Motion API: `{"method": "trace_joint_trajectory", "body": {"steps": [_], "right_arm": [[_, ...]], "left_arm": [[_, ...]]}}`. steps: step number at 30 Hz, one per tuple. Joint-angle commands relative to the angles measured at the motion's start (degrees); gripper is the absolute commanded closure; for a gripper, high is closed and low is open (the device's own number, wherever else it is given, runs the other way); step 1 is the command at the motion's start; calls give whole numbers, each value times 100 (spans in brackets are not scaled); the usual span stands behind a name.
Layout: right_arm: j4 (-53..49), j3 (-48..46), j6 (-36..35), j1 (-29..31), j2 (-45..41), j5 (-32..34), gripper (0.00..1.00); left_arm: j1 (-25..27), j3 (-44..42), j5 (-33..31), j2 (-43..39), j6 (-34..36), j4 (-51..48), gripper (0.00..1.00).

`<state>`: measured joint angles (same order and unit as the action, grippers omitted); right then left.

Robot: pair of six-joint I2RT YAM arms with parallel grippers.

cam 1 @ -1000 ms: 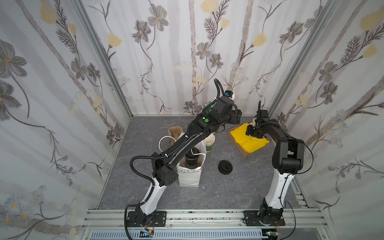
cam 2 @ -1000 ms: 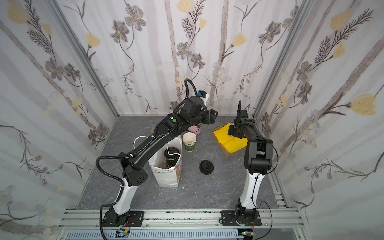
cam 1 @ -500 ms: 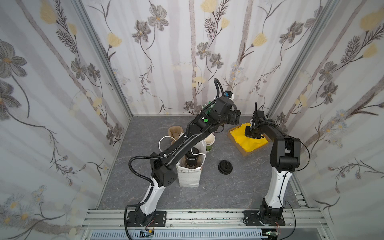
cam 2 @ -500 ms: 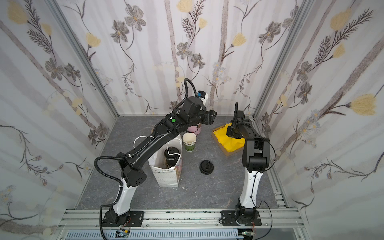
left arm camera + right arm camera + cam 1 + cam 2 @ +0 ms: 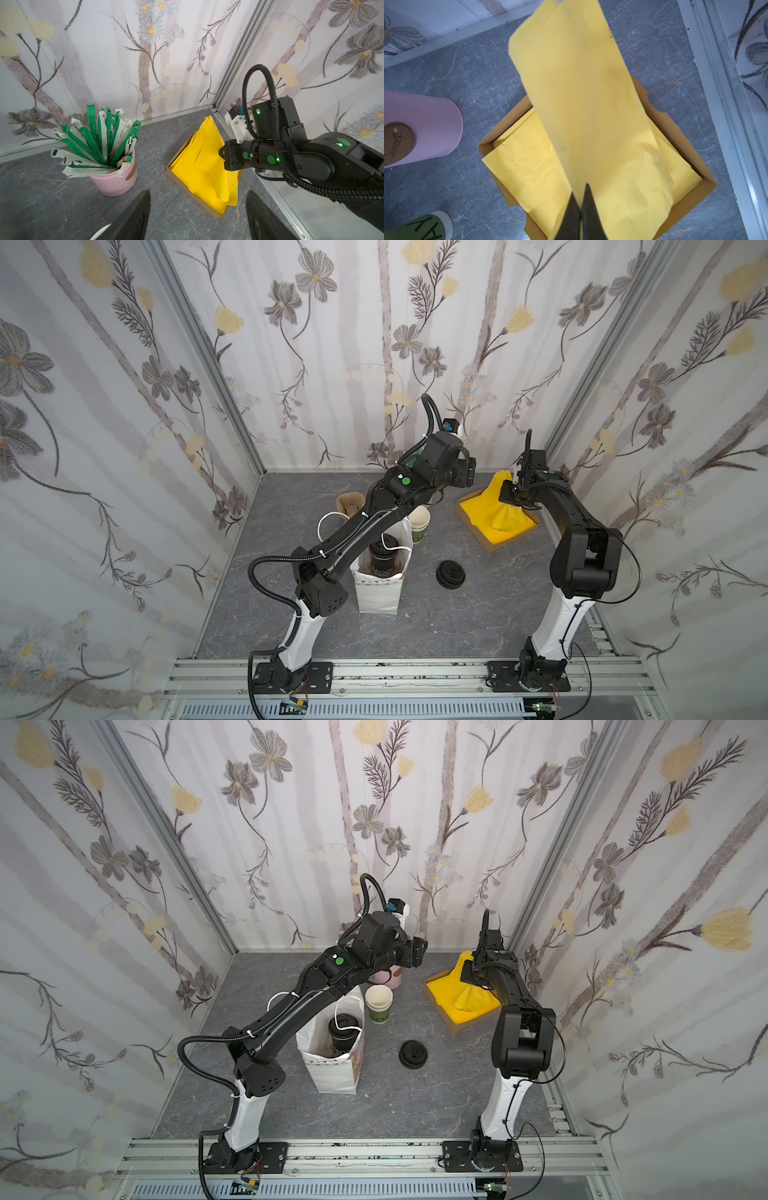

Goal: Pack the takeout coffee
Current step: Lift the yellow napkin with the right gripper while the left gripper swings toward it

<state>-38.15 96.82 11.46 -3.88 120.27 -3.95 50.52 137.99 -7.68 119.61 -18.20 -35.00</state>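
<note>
**Coffee in the bag, napkin pinched**

The takeout coffee (image 5: 344,1026), black lid on, sits inside the white handled bag (image 5: 332,1073). It looks upright, though the bag's walls hide its base. Beyond the bag and to its right, the right gripper (image 5: 583,188) has its jaws pinched tight on a yellow napkin (image 5: 581,93), lifted partly out of the cardboard box (image 5: 705,187). The left gripper (image 5: 198,195) hovers beyond the bag, jaws wide apart and holding nothing. A stack of lidless cups (image 5: 379,1002) stands just behind the bag, and a loose black lid (image 5: 413,1053) lies to its right.
</note>
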Motion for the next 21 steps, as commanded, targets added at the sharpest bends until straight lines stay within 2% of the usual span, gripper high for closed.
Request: {"method": "trace_joint_trajectory", "body": {"steps": [1,15,19,21], "right_arm": [[186,4,0,-63,-160,-327,100],[1247,-744,234,-350,-1477,-1884,100],[2213,-1234,428,-287,-2054,-3057,100],[3098,-1602,624,-166,-2495,-3803,100]], "left_arm": [[1,-73,-132,-112,-39,143,25],[-23,234,-222,-167,235,154,24],[-49,381,35,-193,295,164,22],[-47,556,361,-155,412,176,20]]}}
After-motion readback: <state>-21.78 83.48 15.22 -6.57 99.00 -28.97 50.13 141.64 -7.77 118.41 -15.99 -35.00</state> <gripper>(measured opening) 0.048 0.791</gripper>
